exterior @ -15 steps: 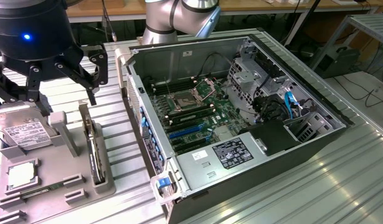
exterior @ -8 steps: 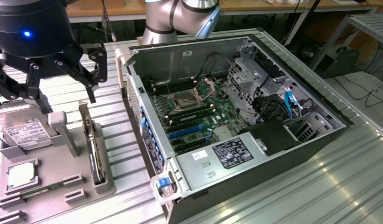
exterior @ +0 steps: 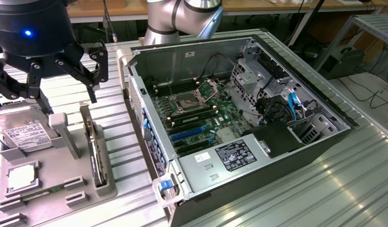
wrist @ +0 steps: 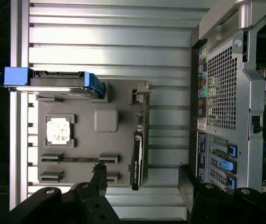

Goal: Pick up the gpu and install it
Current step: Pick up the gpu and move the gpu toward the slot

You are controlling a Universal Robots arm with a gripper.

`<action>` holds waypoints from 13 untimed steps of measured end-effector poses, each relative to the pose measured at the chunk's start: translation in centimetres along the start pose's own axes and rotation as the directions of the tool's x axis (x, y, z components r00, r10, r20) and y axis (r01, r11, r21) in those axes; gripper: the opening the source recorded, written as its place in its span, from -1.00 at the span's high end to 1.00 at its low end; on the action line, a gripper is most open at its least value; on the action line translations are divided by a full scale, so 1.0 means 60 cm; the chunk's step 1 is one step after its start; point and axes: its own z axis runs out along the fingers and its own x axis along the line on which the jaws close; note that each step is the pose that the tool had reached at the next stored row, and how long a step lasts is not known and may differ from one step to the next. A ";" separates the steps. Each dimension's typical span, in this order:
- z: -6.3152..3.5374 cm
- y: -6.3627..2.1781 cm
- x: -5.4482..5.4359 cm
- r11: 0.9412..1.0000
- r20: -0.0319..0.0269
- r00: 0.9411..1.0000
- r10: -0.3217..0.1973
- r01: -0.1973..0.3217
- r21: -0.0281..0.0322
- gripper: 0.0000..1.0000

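Two black fingers (exterior: 80,71) hang spread and empty over the grey slotted tray (exterior: 55,165), where the thin black gpu (exterior: 96,151) stands edgewise, untouched, near the open metal computer case (exterior: 181,59). Descending off-centre could strike the card's edge and topple it.

Bright, even overhead light. Pale glare streaks the ribbed metal worktop (exterior: 332,184) in the exterior view; the computer case (exterior: 181,61) interior sits shadowed. In the wrist view the gripper (wrist: 142,170) shows as a near-black silhouette
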 end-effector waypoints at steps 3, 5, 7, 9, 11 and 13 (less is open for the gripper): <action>0.002 0.000 0.000 1.000 0.000 1.000 0.000 0.000 0.000 -0.44; 0.003 0.000 0.000 1.000 0.000 1.000 0.000 0.000 0.000 -0.44; 0.005 0.000 0.000 1.000 0.000 1.000 0.000 0.000 0.000 -0.44; 0.007 0.000 0.000 1.000 0.000 1.000 0.000 0.000 0.000 -0.44; 0.009 -0.001 0.000 1.000 0.000 1.000 0.000 0.000 0.000 -0.44; 0.011 -0.001 0.000 1.000 0.000 1.000 0.000 0.000 0.000 -0.44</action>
